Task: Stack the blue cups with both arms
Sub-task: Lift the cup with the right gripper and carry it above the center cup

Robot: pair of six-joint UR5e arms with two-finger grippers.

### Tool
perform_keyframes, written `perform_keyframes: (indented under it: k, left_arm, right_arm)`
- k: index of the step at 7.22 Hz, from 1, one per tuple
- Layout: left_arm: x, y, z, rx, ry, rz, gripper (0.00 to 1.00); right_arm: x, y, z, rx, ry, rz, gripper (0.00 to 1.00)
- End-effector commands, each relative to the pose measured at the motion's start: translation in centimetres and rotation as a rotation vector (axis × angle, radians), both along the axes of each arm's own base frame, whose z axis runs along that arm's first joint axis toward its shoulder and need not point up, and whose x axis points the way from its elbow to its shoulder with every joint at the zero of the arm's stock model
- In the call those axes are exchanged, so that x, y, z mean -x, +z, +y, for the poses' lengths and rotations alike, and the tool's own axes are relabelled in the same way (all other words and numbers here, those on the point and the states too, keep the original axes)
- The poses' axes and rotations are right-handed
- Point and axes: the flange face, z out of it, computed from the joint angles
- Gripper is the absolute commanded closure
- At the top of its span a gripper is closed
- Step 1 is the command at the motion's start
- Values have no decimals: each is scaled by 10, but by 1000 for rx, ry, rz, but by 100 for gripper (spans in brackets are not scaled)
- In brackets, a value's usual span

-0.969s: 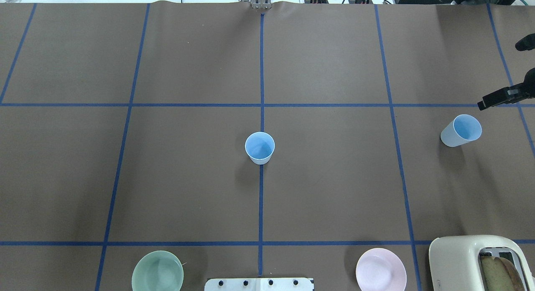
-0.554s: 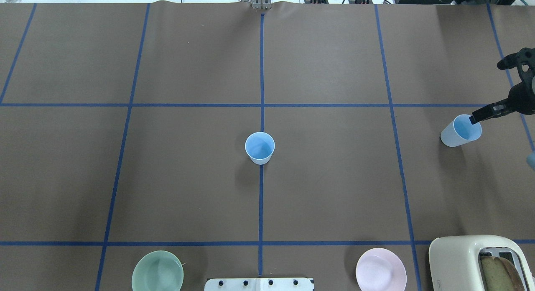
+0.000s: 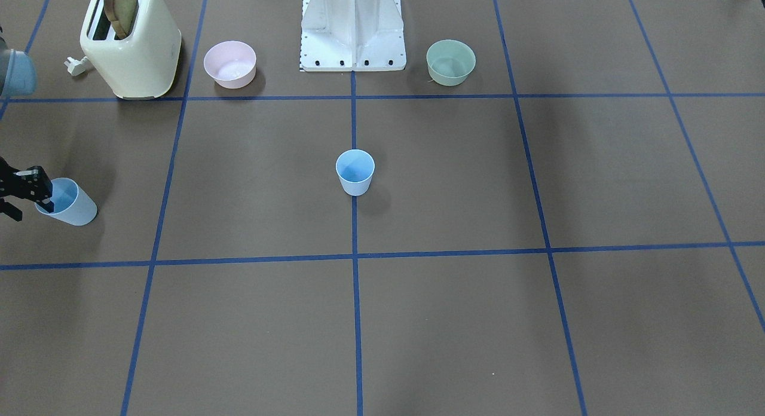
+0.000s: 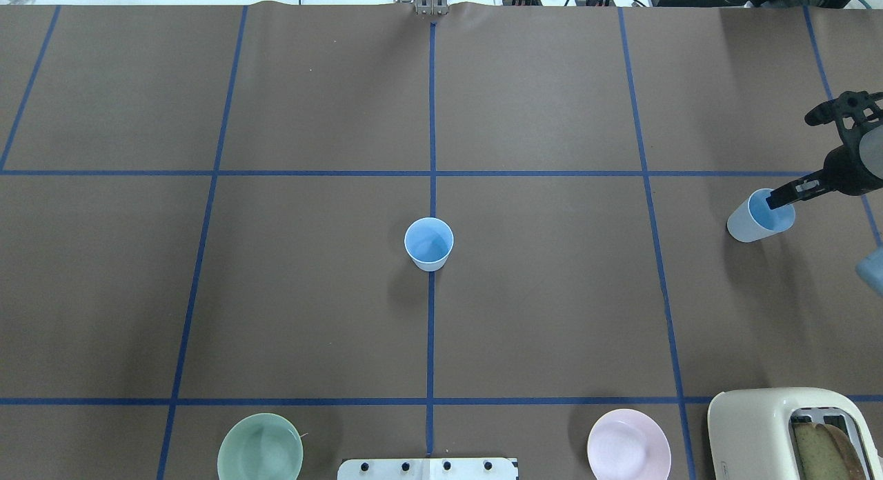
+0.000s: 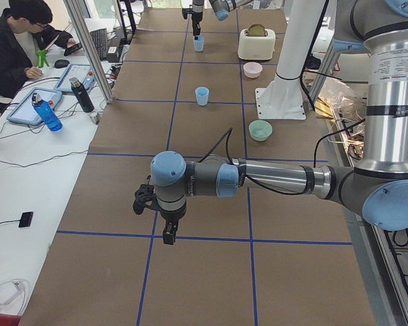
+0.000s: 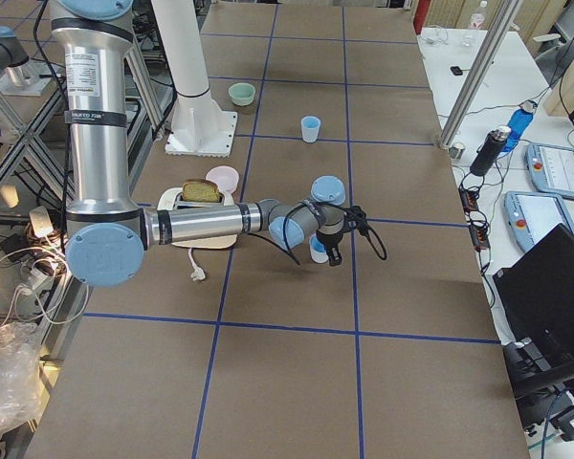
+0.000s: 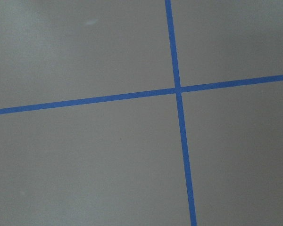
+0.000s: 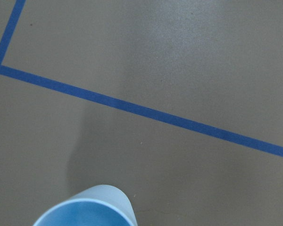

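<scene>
One light-blue cup [image 4: 428,243] stands upright at the table's centre on the blue middle line, also in the front view [image 3: 355,172]. The second blue cup [image 4: 752,221] stands near the right edge, also in the front view [image 3: 70,208] and at the bottom of the right wrist view [image 8: 87,214]. My right gripper [image 4: 788,160] is open at this cup. One of its fingers [image 4: 783,196] reaches inside the rim and the other is outside, on the far side. My left gripper [image 5: 164,224] shows only in the exterior left view, high over bare table far from both cups. I cannot tell whether it is open or shut.
A cream toaster [image 4: 772,432] with bread stands at the near right corner, a pink bowl [image 4: 628,452] beside it. A green bowl [image 4: 260,456] sits near left of the white base mount [image 4: 428,468]. An operator [image 5: 20,47] sits beyond the table's far side.
My right gripper has come in from the right edge and down to the right cup, and one finger now sits inside its rim. Neither cup has moved.
</scene>
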Motion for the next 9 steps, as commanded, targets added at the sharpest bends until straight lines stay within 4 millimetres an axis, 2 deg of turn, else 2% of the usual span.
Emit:
perform_keyframes:
  k: [1, 2, 3, 4, 5, 6, 7, 8, 9]
  left_arm:
    - [0, 0, 0, 0, 0, 1, 2]
    - [-1, 1, 1, 2, 1, 2, 2]
    - [-1, 5, 5, 15, -4, 3, 2]
    - [-1, 6, 6, 19, -6, 3, 2]
    - [-1, 6, 6, 19, -6, 3, 2]
    - [-1, 6, 6, 21, -6, 5, 2]
    - [-1, 6, 6, 19, -6, 5, 1]
    - [-1, 6, 6, 21, -6, 5, 2]
    - [-2, 7, 6, 22, -4, 5, 2]
  right_arm:
    - [1, -7, 2, -7, -9, -17, 100]
    - [2, -19, 3, -18, -19, -38, 100]
    - [6, -43, 3, -26, -44, -90, 100]
    - [11, -69, -3, -50, -56, -129, 100]
    - [19, -106, -24, -72, -26, -164, 100]
    - [29, -156, -42, -41, 40, -215, 100]
    - [51, -222, -60, 35, 120, -265, 100]
    - [80, -276, -54, 105, 157, -275, 100]
    - [125, -331, -46, 160, 187, -209, 100]
